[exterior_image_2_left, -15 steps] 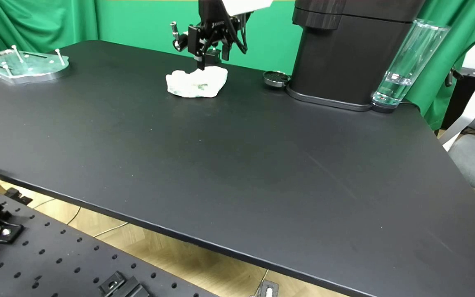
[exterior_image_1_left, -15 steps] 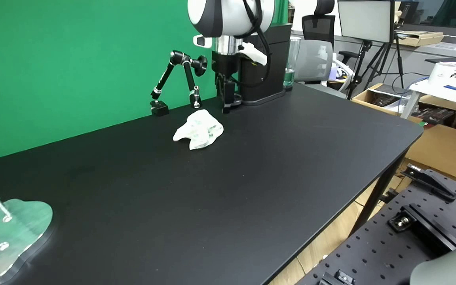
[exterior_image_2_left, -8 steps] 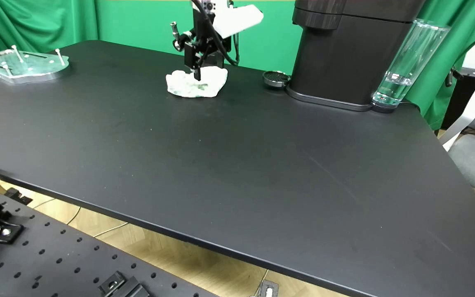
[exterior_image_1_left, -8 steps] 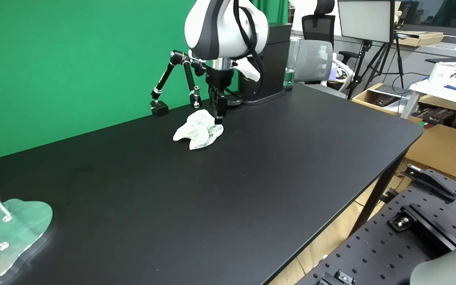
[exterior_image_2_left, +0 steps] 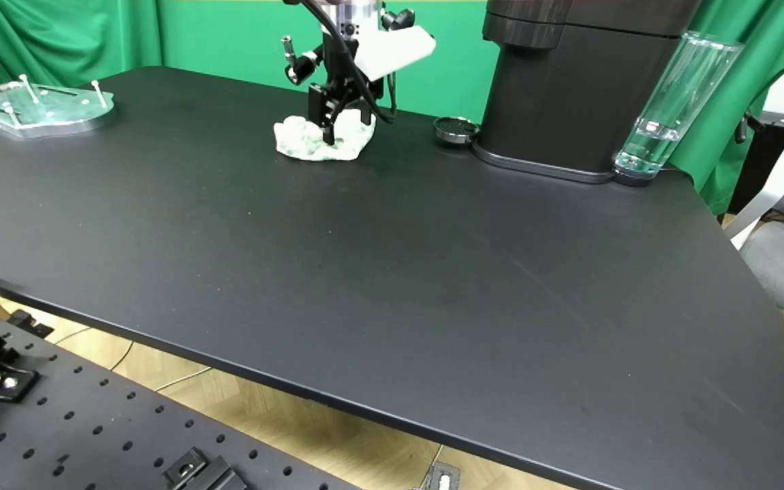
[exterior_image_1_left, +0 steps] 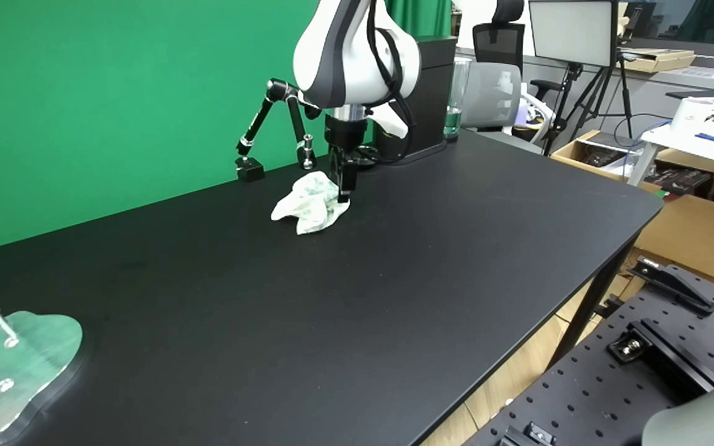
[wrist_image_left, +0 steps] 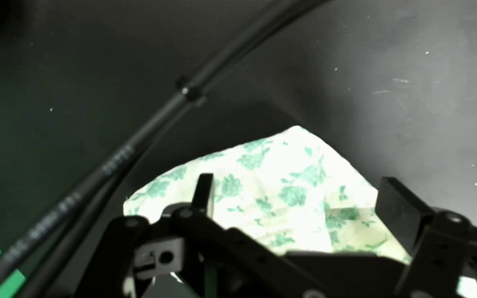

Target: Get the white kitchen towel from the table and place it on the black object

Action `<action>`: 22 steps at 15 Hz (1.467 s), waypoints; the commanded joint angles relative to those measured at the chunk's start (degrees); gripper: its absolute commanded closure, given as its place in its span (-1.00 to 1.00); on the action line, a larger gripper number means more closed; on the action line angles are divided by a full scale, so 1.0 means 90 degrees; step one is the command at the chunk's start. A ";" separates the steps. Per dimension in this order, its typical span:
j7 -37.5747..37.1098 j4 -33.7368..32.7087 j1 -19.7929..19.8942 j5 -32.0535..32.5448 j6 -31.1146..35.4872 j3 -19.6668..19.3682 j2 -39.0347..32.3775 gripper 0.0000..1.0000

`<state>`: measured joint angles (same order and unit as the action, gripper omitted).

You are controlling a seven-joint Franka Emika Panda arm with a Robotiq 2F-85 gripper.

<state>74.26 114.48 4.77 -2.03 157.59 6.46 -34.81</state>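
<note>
The white towel [exterior_image_1_left: 307,201] with a green flower print lies crumpled on the black table [exterior_image_1_left: 394,279]. It also shows in an exterior view [exterior_image_2_left: 297,139] and in the wrist view [wrist_image_left: 259,165]. My gripper [wrist_image_left: 296,180] is open, with one finger over the towel and the other at its edge. In both exterior views the gripper [exterior_image_1_left: 343,197] [exterior_image_2_left: 348,133] is low at the towel, pointing down; whether the fingers touch the cloth I cannot tell. A tall black machine [exterior_image_2_left: 582,95] and a small round black dish [exterior_image_2_left: 456,129] stand farther along; which is the black object is unclear.
A clear water tank [exterior_image_2_left: 678,102] stands beside the machine. A black jointed stand [exterior_image_1_left: 295,111] is behind the towel by the green wall. A greenish clear plate with white pegs [exterior_image_1_left: 35,347] lies at the table's far end. A cable [wrist_image_left: 139,140] runs along the wrist.
My gripper has come down and a little toward the table's front, from above and behind the towel to right at it. The towel has not moved.
</note>
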 commanded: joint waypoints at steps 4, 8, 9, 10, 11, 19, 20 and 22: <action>-0.0252 -0.0366 0.0188 0.0143 0.0076 0.0161 -0.0363 -0.02; -0.0299 -0.0406 0.0246 0.0116 -0.0007 0.0222 -0.0367 0.50; -0.0333 -0.0392 0.0254 0.0103 -0.0024 0.0229 -0.0331 0.66; -0.0388 -0.0373 0.0243 0.0107 -0.0032 0.0216 -0.0283 0.79; -0.0516 -0.0336 0.0194 0.0130 -0.0007 0.0159 -0.0214 0.91; -0.1870 -0.0352 -0.0101 0.0200 -0.0728 -0.0003 0.0797 0.98; -0.2031 -0.0384 -0.0166 0.0221 -0.0924 -0.0005 0.0990 0.98; -0.2324 -0.0474 -0.0293 0.0298 -0.1329 0.0009 0.1341 0.98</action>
<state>59.16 110.86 4.06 -1.22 151.07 7.10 -27.81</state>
